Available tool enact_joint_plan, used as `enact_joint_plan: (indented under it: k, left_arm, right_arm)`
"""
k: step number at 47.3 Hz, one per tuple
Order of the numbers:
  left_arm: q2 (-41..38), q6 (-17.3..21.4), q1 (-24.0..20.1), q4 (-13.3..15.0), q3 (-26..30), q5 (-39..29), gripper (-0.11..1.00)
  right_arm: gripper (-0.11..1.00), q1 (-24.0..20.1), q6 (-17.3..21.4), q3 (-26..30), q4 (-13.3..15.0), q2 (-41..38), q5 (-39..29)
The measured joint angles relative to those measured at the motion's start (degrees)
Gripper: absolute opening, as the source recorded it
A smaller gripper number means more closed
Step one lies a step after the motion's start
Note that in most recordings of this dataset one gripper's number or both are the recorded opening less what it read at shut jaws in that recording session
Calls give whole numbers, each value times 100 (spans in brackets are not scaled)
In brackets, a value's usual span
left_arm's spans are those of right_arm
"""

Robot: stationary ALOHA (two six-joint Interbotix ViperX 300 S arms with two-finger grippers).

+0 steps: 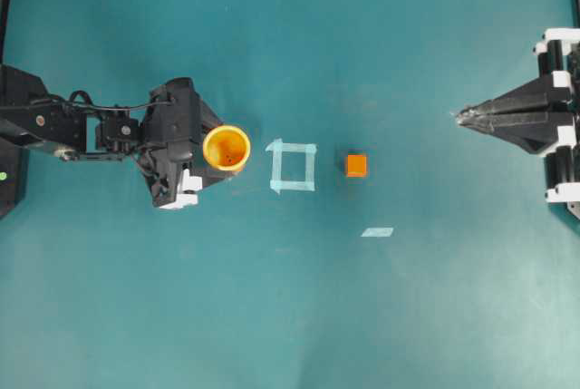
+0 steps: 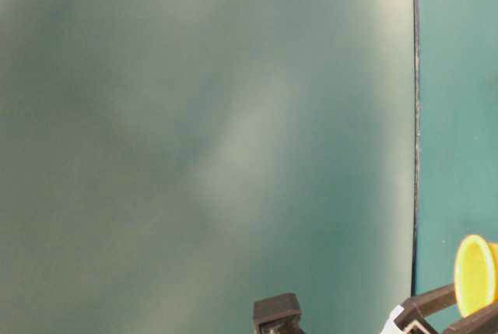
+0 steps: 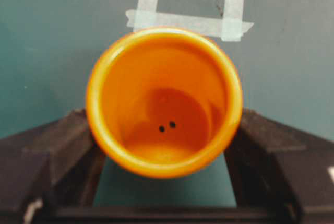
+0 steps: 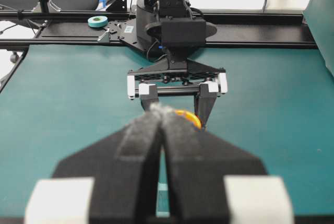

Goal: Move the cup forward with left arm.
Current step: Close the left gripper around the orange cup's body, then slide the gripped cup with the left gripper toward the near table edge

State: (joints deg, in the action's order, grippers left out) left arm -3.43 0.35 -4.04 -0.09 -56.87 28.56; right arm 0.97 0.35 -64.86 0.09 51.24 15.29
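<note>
The cup [image 1: 227, 148] stands upright on the teal desk [image 1: 290, 298], left of centre in the overhead view, just beside a square outline of pale tape [image 1: 293, 166]. Beyond the square sits a small orange cube [image 1: 356, 165], and a loose strip of tape [image 1: 377, 232] lies near it, lower in that view.

The left tool [image 1: 207, 150] has its fingers on either side of the cup. In the left wrist view the cup [image 3: 164, 101] fills the gap between the two black fingers [image 3: 49, 151], its walls touching both, so the tool is pinching the cup. The cup's orange inside shows two small dark specks at the bottom, and the tape square's [image 3: 190, 20] near edge lies just past its rim.

The right tool [image 1: 464, 116] rests well apart at the right edge of the overhead view, its pointed fingers pressed together. The right wrist view shows those fingers [image 4: 156, 140] meeting at the tip, with the left tool [image 4: 176, 110] and a sliver of cup [image 4: 189, 117] across the desk.

The table-level view is mostly blur; the cup's yellow rim [image 2: 475, 274] shows at the lower right.
</note>
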Motion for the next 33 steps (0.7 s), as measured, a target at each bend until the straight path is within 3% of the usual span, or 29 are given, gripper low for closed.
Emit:
enact_joint_plan:
  k: [33]
  left_arm:
    - [290,9,1125,-18,-26,97,67]
  right_arm:
    - [-1,0,0,0,-9,0,-9]
